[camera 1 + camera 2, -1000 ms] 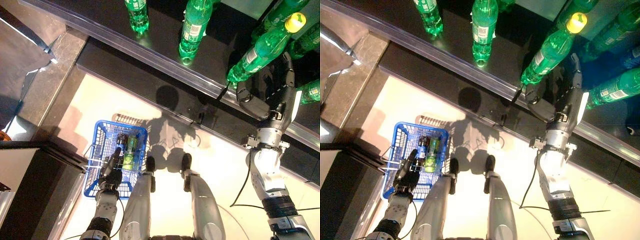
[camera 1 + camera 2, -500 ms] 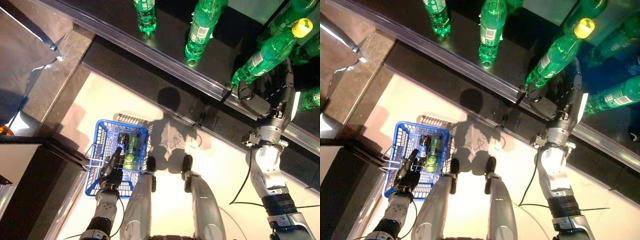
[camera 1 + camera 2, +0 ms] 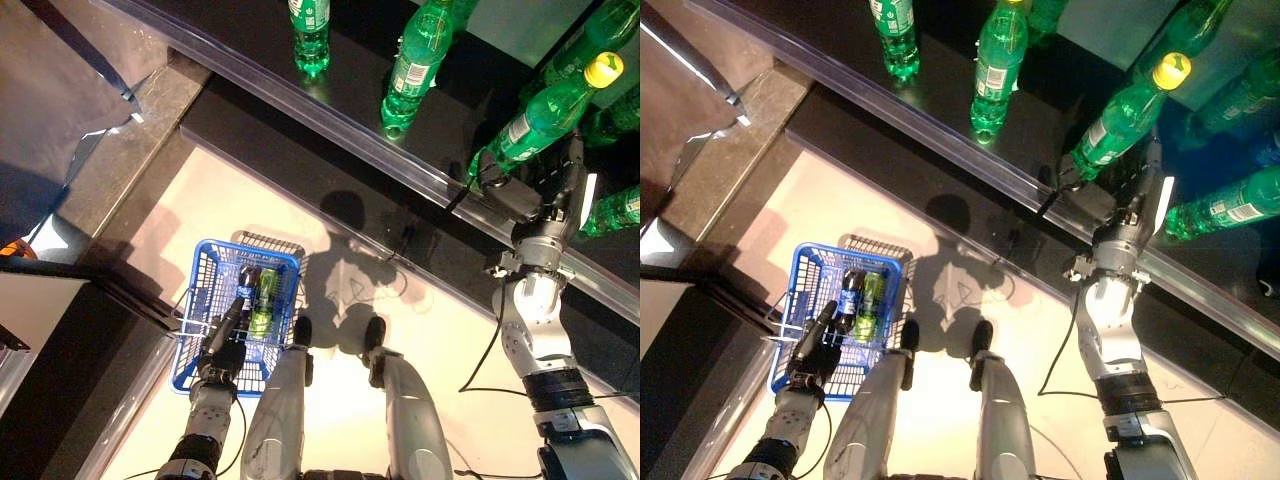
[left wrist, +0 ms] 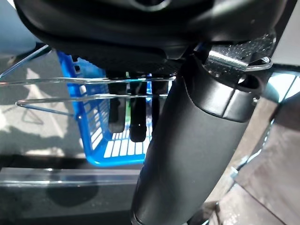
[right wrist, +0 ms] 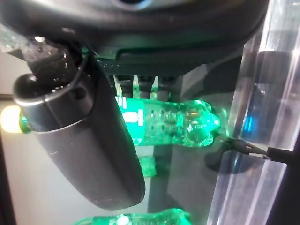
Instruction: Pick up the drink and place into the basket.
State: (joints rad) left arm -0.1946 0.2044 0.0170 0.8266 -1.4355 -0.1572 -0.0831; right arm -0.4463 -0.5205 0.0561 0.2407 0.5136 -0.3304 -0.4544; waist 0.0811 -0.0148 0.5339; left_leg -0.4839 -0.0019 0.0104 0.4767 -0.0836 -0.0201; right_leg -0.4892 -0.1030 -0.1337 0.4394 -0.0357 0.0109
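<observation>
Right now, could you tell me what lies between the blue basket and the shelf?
Bare pale floor, then the shelf's dark base, in both eye views.

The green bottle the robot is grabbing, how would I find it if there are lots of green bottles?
Look along the dark glass shelf to its right end, where the right hand reaches up. The green bottle there leans inside the hand's open fingers. It is the only one between the fingers, and it shows a yellow cap; the other green bottles nearby stand free.

Shop interior, dark display shelf (image 3: 300,95) lined with green drink bottles (image 3: 411,65), blue wire shopping basket (image 3: 205,290) on pale floor (image 3: 440,320)
</observation>
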